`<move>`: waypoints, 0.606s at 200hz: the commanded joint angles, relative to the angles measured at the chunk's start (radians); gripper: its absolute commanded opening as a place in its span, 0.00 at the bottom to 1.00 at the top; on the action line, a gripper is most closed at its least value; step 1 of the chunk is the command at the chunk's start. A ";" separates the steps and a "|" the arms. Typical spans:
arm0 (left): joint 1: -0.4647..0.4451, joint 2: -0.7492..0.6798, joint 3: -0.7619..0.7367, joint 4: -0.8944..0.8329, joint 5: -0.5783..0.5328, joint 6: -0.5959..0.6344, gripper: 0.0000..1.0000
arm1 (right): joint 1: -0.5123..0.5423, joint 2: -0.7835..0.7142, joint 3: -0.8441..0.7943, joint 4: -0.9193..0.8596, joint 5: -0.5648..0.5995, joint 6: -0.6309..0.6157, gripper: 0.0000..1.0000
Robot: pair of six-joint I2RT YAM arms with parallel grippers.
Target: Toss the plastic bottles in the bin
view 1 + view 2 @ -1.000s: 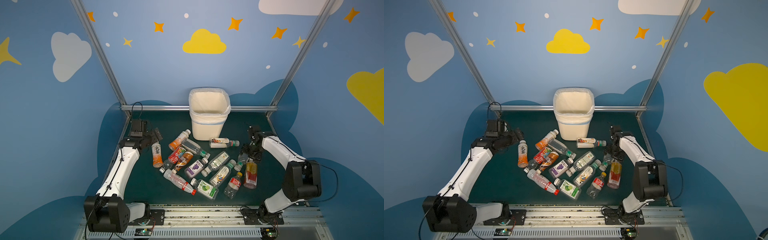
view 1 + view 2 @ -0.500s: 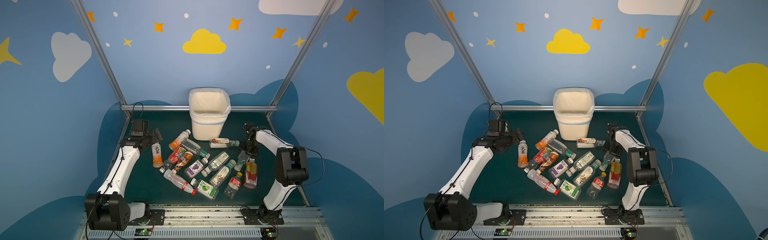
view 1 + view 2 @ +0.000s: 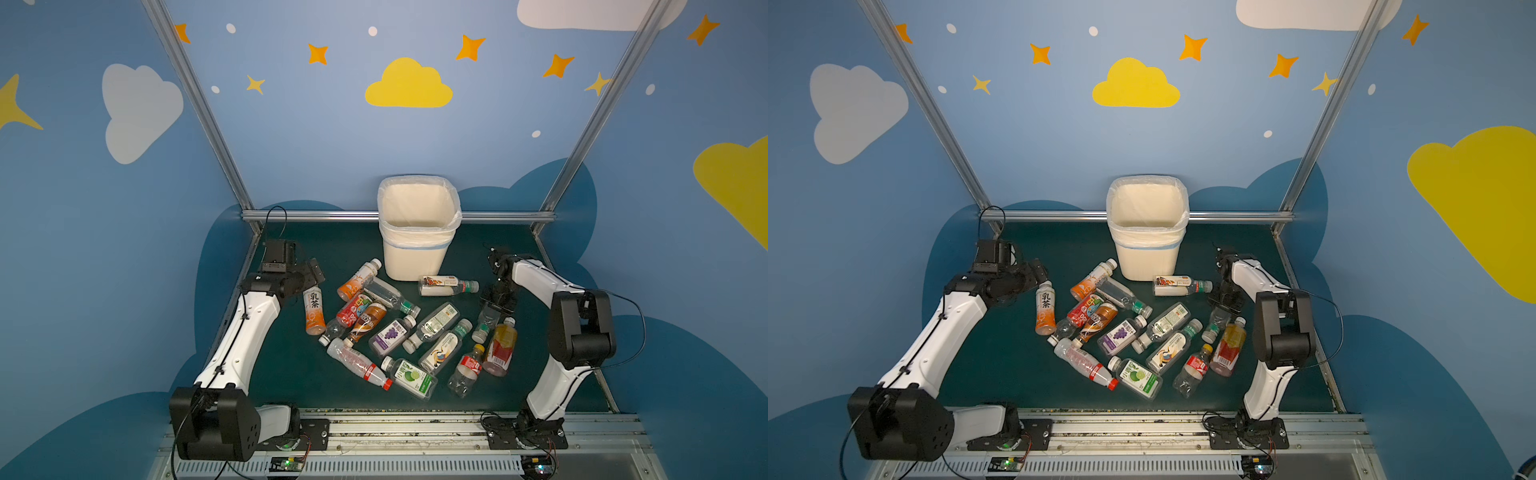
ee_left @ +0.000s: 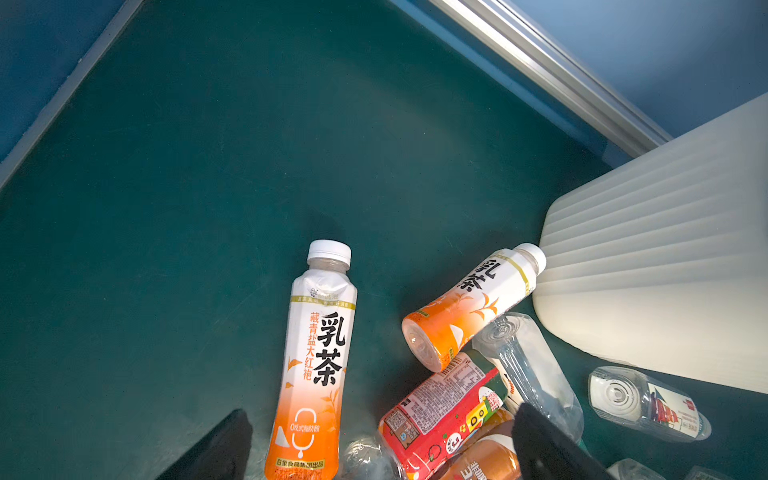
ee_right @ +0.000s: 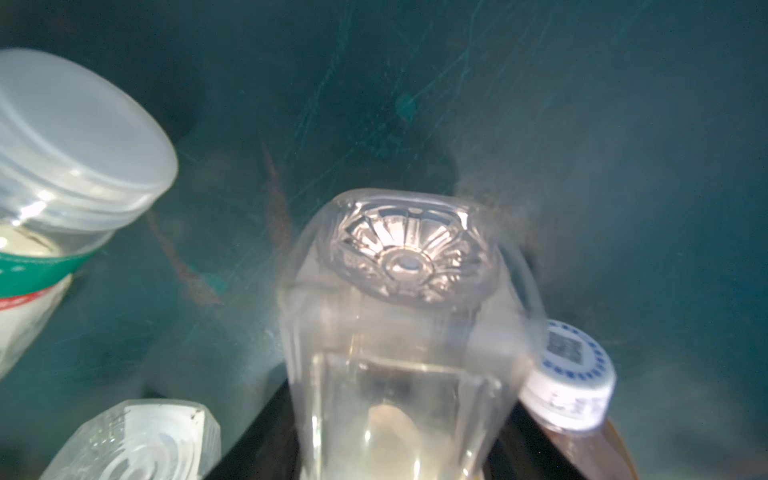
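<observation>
Several plastic bottles lie in a heap on the green mat in front of the cream-white bin (image 3: 415, 262) (image 3: 1146, 262). An orange milk-tea bottle (image 3: 313, 309) (image 4: 316, 353) lies at the heap's left edge. My left gripper (image 3: 312, 272) (image 4: 380, 449) hovers open just behind its cap; in the left wrist view its base and a red-labelled bottle (image 4: 444, 407) lie between the black fingers (image 4: 220, 444). My right gripper (image 3: 496, 305) (image 5: 399, 457) is down at the heap's right edge, closing on a clear unlabelled bottle (image 3: 485, 322) (image 5: 399, 324) whose base points away from the camera.
A white-labelled bottle (image 3: 446, 286) lies alone at the bin's foot. A red-and-yellow juice bottle (image 3: 500, 347) lies beside the clear one, its white cap (image 5: 569, 374) touching it. An aluminium rail (image 3: 399, 215) bounds the mat at the back, behind the bin.
The right gripper has swung in over the clear bottle at the heap's right edge and is closing on it. The left arm has barely moved.
</observation>
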 commanded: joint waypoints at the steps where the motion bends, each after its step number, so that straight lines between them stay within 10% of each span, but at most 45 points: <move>1: -0.004 0.005 0.001 -0.025 -0.009 0.011 0.98 | -0.008 -0.098 -0.030 0.025 -0.019 0.004 0.53; 69: -0.005 0.020 0.023 -0.051 0.027 0.023 0.95 | 0.032 -0.394 0.200 -0.024 -0.101 -0.032 0.54; 121: -0.032 0.057 0.073 -0.068 0.063 0.020 0.95 | 0.165 0.022 1.185 -0.036 -0.253 -0.064 0.66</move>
